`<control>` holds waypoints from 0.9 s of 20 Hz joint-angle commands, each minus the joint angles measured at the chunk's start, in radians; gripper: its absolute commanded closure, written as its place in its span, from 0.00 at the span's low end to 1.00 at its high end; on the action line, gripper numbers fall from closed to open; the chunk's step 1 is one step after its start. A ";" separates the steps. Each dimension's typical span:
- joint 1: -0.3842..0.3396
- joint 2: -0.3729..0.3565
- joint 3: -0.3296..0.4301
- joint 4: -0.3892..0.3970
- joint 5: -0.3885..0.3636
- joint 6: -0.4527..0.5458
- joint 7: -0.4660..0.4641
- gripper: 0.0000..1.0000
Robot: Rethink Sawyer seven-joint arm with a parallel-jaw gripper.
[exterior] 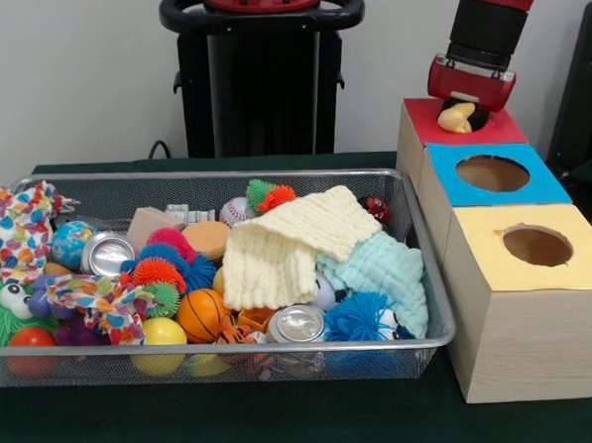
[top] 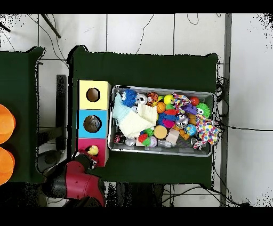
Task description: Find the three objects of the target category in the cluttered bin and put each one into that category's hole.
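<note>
My gripper hangs over the red-topped box at the back right, right above its hole. A small pale yellow object sits directly under the gripper at the mouth of that hole; whether it is held I cannot make out. From overhead the same yellow object shows on the red box, with the arm reaching in from below. The wire mesh bin holds a heap of toys: spiky balls, a small basketball, cans, and cloths.
A blue-topped box and a yellow-topped box, each with a round hole, stand in a row with the red one beside the bin's right side. A cream cloth and a mint cloth cover part of the heap.
</note>
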 commanded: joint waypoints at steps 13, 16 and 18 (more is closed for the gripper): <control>-0.015 0.044 0.106 -0.057 0.052 -0.026 0.231 0.00; -0.023 0.021 0.104 -0.047 0.041 -0.006 0.218 0.00; -0.062 -0.012 0.131 -0.023 0.011 -0.006 0.203 0.00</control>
